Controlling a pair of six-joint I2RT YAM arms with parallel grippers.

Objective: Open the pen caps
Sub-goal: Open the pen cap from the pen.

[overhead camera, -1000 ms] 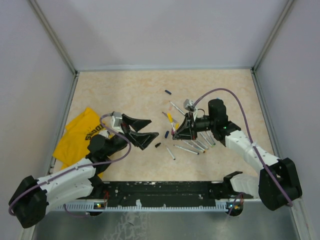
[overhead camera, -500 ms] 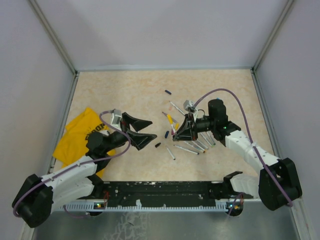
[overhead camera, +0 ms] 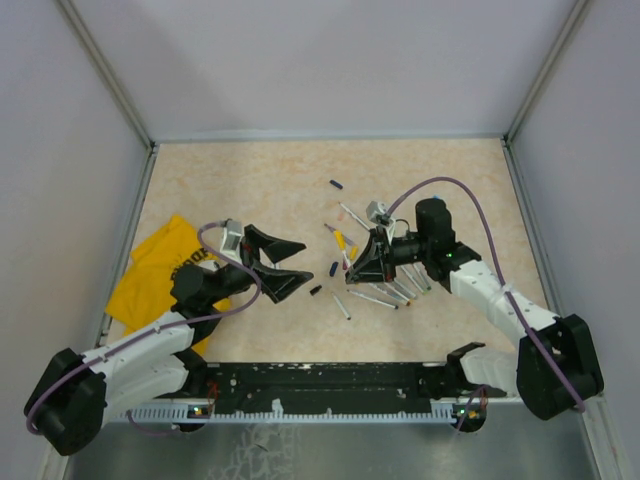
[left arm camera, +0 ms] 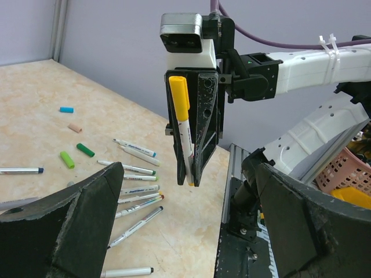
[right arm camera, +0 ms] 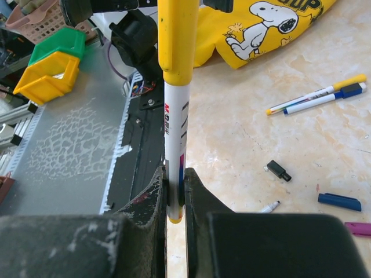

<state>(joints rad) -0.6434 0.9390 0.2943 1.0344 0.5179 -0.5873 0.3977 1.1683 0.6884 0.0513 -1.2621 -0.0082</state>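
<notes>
- Left gripper [overhead camera: 304, 256] spread wide and empty; it faces the pen [left arm camera: 184, 139], near but apart
- Right gripper [right arm camera: 174, 191] pinches the pen's lower barrel; long axis roughly upright, yellow cap [left arm camera: 179, 97] on top, straight ahead of the left jaws; the free left arm seems best placed to pull it
- Barrel print red, unreadable; farther off, yellow cloth [right arm camera: 272, 23] shows Snoopy

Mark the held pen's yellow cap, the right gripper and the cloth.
yellow cap [left arm camera: 178, 97]: left wrist view, middle of the cap.
right gripper [right arm camera: 175, 185]: right wrist view, between its fingertips.
cloth [overhead camera: 145, 280]: top view, bare yellow part.
</notes>
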